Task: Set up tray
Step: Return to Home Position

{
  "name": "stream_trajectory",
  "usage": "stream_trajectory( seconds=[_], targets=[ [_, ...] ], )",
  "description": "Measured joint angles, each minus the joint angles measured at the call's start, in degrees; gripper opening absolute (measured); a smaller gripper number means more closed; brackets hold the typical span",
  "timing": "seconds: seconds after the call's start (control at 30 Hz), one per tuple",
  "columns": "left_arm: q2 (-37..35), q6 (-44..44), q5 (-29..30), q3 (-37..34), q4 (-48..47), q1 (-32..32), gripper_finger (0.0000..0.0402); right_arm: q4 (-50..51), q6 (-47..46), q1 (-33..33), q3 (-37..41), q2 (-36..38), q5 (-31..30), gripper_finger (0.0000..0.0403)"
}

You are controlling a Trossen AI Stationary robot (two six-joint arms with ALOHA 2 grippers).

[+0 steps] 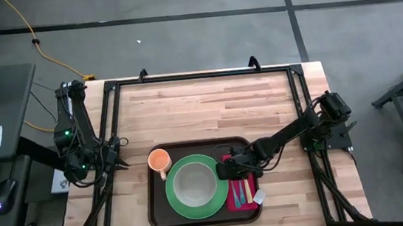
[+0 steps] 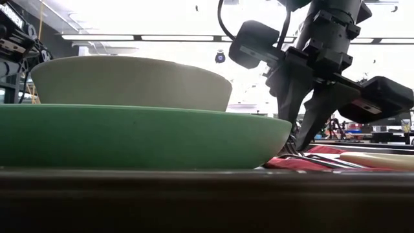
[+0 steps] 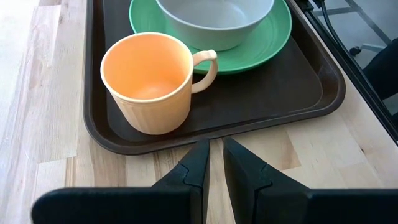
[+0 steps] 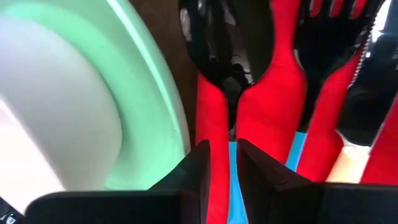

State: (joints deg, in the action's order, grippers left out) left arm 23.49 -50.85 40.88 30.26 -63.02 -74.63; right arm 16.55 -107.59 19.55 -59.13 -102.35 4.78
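Note:
The dark brown tray (image 1: 158, 208) holds a green plate (image 1: 174, 202) with a pale bowl (image 1: 194, 184) on it. An orange cup (image 1: 159, 160) stands on the tray's far left corner. A red napkin (image 1: 249, 202) on the tray's right side carries a blue-handled spoon (image 4: 217, 50), a fork (image 4: 336, 28) and a cream-handled piece (image 4: 348, 167). My right gripper (image 1: 226, 171) points down at the napkin's far end, opening over the spoon's handle. My left gripper (image 1: 122, 163) waits part open over the bare wood, left of the tray and in front of the cup (image 3: 149, 81). My right gripper (image 4: 224, 155) comes from above with its fingers across the spoon. The blue handle (image 4: 231, 163), just behind the neck, fills only the right part of the narrow gap between the two fingers. The spoon lies flat on the red napkin (image 4: 214, 124), its head pointing away from the fingers.
The plate's rim (image 4: 158, 81) runs close beside the right gripper's fingers. Black frame rails border the table's left, far and right sides (image 1: 198, 76). Open wood lies beyond the tray's far edge (image 1: 208, 108). A desk with a keyboard and mouse stands off the table's left.

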Motion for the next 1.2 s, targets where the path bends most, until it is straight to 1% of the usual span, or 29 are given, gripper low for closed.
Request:
stream_trajectory(
  seconds=[0.1, 0.4, 0.53, 0.67, 0.77, 0.87, 1.07, 1.2],
  targets=[
    [0.00, 0.01, 0.00, 0.00, 0.00, -0.01, 0.0079, -1.10, 0.00, -0.02, -0.02, 0.00, 0.35, 0.0057],
    [0.01, 0.02, 0.00, 0.00, -0.04, -0.01, 0.0079, -1.48, -0.57, 0.00, -0.02, 0.00, 4.55, 0.0046],
    [0.00, 0.02, 0.00, 0.00, -0.04, -0.02, 0.0079, -1.15, -0.59, -0.02, -0.02, 0.80, 4.57, 0.0048],
    [0.01, 0.25, 0.00, 0.00, -0.04, 0.00, 0.0079, 1.66, -0.57, -0.02, -0.02, 3.66, 2.69, 0.0051],
    [0.00, 0.53, 0.18, 0.00, 0.01, 0.00, 0.0079, 5.20, -0.15, -0.02, -0.02, 7.00, 0.46, 0.0047],
    [0.02, 0.63, 1.60, 0.10, 0.05, 0.00, 0.0079, 8.71, 1.29, 0.00, -0.04, 10.97, -3.19, 0.0042],
    [0.02, 4.22, 4.43, 2.77, -0.05, -0.02, 0.0079, 14.78, 7.45, -0.02, -0.04, 19.33, -12.62, 0.0035],
    [-0.02, 8.70, 7.03, 5.53, -0.04, -0.01, 0.0079, 18.15, 13.76, 0.00, -0.04, 24.71, -21.10, 0.0039]
  ],
)
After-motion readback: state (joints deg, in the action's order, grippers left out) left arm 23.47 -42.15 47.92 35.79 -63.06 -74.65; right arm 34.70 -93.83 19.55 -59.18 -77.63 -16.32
